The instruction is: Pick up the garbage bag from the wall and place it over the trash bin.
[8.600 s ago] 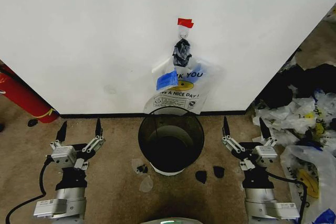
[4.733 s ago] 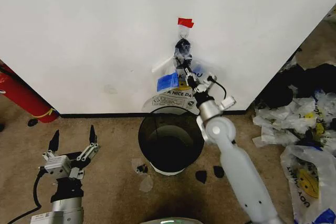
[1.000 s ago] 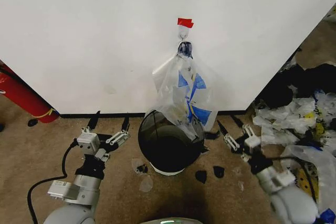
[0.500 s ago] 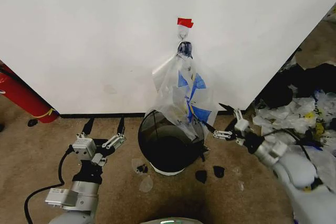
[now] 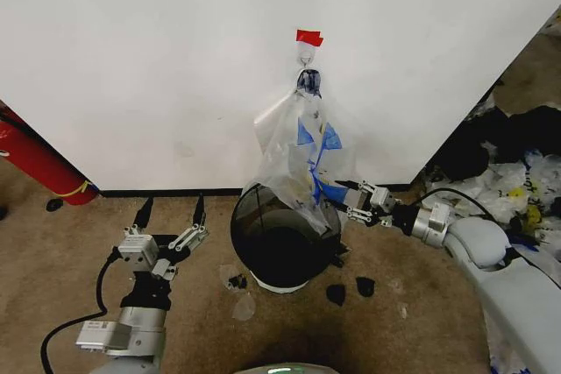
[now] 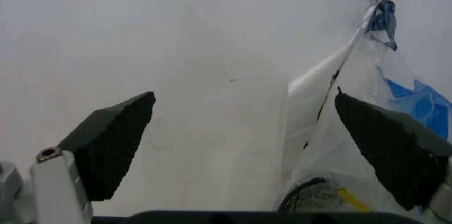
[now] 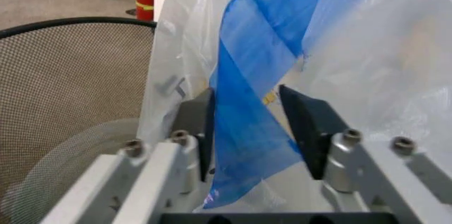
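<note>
R gripper [image 5: 344,205] pinches garbage bag [image 5: 302,159]'s blue strip; clear film, crumpled, hangs w/ hook.

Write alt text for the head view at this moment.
The right pincer closes around a blue strip of the bag, which hangs from a hook on the wall and droops into the bin. The left pincer waits open beside the bin.
</note>
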Robot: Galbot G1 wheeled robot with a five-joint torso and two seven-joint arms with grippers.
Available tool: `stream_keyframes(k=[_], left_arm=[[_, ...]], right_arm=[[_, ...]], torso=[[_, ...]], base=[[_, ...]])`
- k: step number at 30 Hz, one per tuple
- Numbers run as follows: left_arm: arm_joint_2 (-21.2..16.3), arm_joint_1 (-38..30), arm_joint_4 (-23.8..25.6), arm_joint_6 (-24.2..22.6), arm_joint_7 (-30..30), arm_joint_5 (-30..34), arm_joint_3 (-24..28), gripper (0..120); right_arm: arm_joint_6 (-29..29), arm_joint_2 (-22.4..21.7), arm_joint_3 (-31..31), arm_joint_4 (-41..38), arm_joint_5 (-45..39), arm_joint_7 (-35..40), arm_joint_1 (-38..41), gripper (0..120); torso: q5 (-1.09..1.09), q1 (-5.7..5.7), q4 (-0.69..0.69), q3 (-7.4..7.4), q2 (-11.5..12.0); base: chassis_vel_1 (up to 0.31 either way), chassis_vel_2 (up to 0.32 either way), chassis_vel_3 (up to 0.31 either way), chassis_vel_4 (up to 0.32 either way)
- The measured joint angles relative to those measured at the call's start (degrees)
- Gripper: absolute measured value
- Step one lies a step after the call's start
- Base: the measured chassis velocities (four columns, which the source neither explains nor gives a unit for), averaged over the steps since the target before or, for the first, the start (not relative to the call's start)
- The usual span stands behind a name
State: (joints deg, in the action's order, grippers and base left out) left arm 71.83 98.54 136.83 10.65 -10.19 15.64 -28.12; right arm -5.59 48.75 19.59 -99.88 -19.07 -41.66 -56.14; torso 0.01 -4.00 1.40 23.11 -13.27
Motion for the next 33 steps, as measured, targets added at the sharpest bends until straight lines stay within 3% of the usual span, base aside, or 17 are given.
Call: stream_keyframes(k=[2,9,15,22,26,31,33], left_arm=[[-0.37,-0.29,-0.01,-0.02,-0.06,0.13,-0.03,100],[-0.5,-0.25,0.01,-0.07,-0.22,0.19,-0.05,100],[-0.57,-0.3,0.09,-0.12,-0.29,0.29,-0.05,100],[-1.71,-1.09,1.25,-1.28,-0.63,4.33,0.26,100],[-4.37,-3.11,3.08,-3.91,-1.23,11.4,1.22,100],[-8.4,-4.96,5.43,-6.39,-1.25,19.82,2.36,100],[-13.29,-7.15,6.41,-9.19,-0.28,30.22,2.75,100]], right_arm=[[-0.01,0.04,-0.08,0.16,0.24,0.47,-0.02,22],[0.09,-0.16,-0.36,0.12,0.33,0.78,0.44,0],[-0.17,-0.21,0.57,-0.42,-1.09,1.78,-0.56,0],[-2.84,4.04,7.05,-4.41,-14.05,8.91,-7.1,0],[-4.41,8.25,11.24,-7.68,-22.96,11.39,-12.99,0],[-5.13,11.01,12.96,-9.0,-24.93,11.9,-16.03,0],[-5.38,12.95,13.7,-9.79,-24.6,12.01,-17.78,0]], torso=[[-0.03,0.0,0.0,0.0,0.0],[-0.02,0.0,0.0,0.0,0.0],[-0.02,0.0,0.0,0.0,-0.01],[-0.02,0.0,0.0,0.0,-0.01],[-0.01,0.0,0.02,0.0,-0.01],[-0.03,0.0,0.01,0.0,-0.01],[-0.02,0.0,0.02,0.0,-0.02]], base=[[0.0,0.0,0.0,0.0],[0.0,0.0,0.0,0.0],[0.0,0.0,0.0,0.0],[0.0,0.0,0.0,0.0],[0.0,0.0,0.0,0.0],[0.0,0.0,0.0,0.0],[0.0,0.0,0.0,0.0]])
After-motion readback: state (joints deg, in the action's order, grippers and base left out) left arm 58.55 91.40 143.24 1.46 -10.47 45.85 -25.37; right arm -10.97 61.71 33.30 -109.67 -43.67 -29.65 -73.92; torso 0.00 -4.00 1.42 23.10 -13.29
